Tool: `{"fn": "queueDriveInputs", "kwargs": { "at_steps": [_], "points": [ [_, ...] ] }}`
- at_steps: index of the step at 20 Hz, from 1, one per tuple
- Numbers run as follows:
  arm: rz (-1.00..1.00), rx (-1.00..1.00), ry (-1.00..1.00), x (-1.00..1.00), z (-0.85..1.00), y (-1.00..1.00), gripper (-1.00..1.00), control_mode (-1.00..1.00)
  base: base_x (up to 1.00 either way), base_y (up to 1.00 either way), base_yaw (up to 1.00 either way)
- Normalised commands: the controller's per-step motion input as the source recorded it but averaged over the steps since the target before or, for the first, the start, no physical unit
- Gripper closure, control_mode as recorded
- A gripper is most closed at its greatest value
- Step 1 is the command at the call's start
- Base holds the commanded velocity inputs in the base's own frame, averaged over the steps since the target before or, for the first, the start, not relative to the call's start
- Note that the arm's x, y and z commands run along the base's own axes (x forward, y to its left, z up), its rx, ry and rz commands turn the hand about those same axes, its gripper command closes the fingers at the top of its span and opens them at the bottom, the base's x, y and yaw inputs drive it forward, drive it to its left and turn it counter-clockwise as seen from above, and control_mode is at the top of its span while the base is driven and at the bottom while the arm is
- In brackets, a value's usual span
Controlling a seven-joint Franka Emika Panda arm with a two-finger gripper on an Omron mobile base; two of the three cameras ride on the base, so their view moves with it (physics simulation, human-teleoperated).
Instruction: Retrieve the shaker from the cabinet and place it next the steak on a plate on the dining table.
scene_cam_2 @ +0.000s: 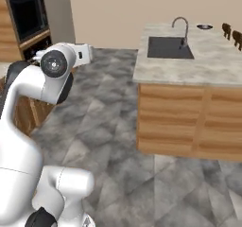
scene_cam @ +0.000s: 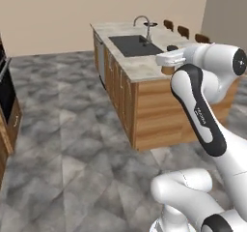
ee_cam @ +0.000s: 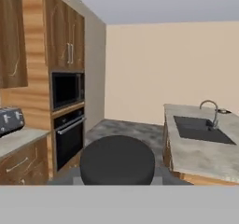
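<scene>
Gripper [scene_cam: 170,57] clamped on shaker [ee_cam: 117,160], dark cap toward hand camera, carried short of dining table [scene_cam_2: 212,60]. Probably light, rigid, smooth wood; tapered body best gripped mid-height, kept upright.

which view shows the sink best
The right base view: the dark sink is seen from above, whole, with its faucet at its right side. The left base view has it at a slant; the hand view shows it at a flat angle.
</scene>
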Motion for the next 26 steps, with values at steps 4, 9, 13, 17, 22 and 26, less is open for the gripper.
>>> {"fn": "queueDriveInputs", "kwargs": {
  "at_steps": [4,9,13,17,22,26],
  "points": [
    [0.00,0.00,0.00,0.00,0.00,0.00,1.00,1.00,0.97,-0.75,-0.28],
    [0.00,0.00,0.00,0.00,0.00,0.00,1.00,1.00,0.90,-0.96,-0.18],
    [0.00,0.00,0.00,0.00,0.00,0.00,1.00,1.00,0.61,-1.00,-0.08],
    [0.00,0.00,0.00,0.00,0.00,0.00,1.00,1.00,0.30,-1.00,-0.02],
    [0.00,0.00,0.00,0.00,0.00,0.00,1.00,1.00,0.08,-1.00,0.00],
    [0.00,0.00,0.00,0.00,0.00,0.00,1.00,1.00,0.05,-1.00,-0.01]
  ]
}}
